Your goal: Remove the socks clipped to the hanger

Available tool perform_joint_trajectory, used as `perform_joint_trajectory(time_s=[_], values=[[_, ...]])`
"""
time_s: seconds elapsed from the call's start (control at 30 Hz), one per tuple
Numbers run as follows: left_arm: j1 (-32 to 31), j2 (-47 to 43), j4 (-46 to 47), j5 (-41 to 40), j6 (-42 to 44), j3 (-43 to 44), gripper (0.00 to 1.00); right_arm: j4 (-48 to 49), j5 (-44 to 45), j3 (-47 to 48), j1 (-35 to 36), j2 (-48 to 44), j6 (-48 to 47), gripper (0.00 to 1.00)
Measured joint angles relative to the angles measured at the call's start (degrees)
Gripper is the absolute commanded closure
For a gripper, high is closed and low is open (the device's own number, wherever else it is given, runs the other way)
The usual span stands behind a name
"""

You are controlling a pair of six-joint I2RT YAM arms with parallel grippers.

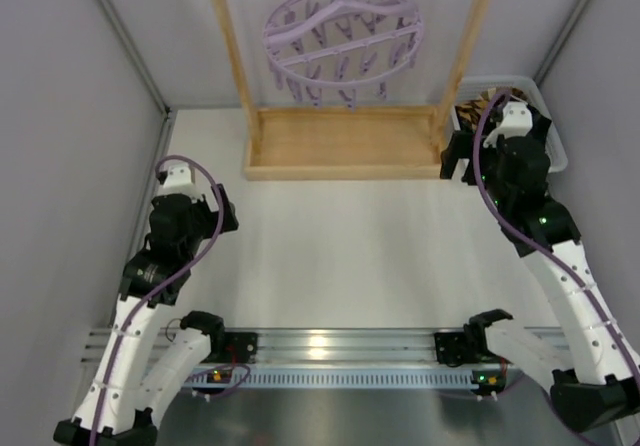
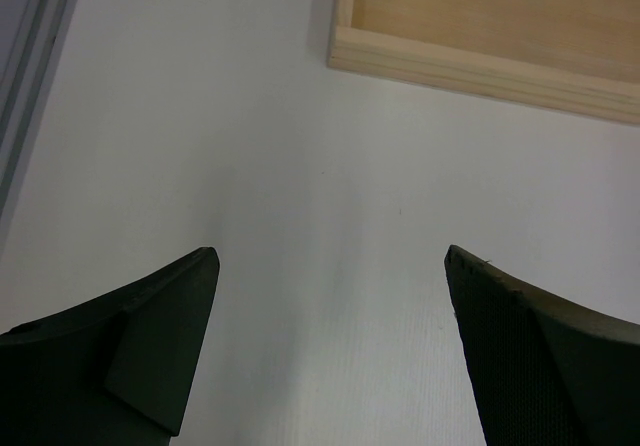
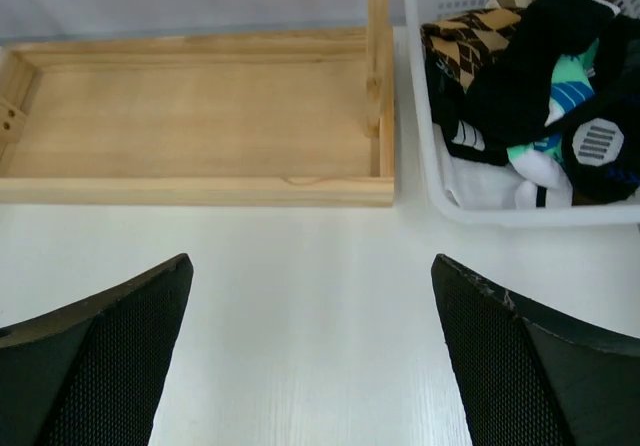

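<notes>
Top view: hanger hook cut by top edge; pegs too small to tell apart. Basket mostly hidden behind right arm.
Right wrist view: basket cut by top and right edges; socks tangled, count unclear.
Left wrist view: frame shows one corner only.

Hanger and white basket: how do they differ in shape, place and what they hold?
The hanger is a round lilac ring; the basket is white with straight walls. The hanger hangs inside the wooden frame; the basket stands on the table beside it. Nothing is clipped to the hanger; the basket is full of socks. Both are at the table's far side.
</notes>
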Motion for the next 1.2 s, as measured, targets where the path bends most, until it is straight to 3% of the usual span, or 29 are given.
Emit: perform_joint_trajectory(time_s=[0.27,0.6,0.87,1.2], values=[[0.15,-4.94,1.81,2.29,1.36,-1.73,0.02,-7.67,5.31,-4.85,1.46,-11.67,-0.37,0.01],[0.15,-12.55,2.19,3.15,2.05,-5.66,0.02,-9.75,8.17,-9.18,4.0,-24.68,-1.03,0.01],[0.15,-14.38,2.6,3.5,2.29,-5.73,0.02,-10.21,13.68,-11.69,9.57,-25.97,-1.99,0.01],[0.15,-14.19,2.6,3.65,2.36,-5.77,0.02,-10.29,15.96,-12.74,10.1,-26.1,-1.97,0.0]])
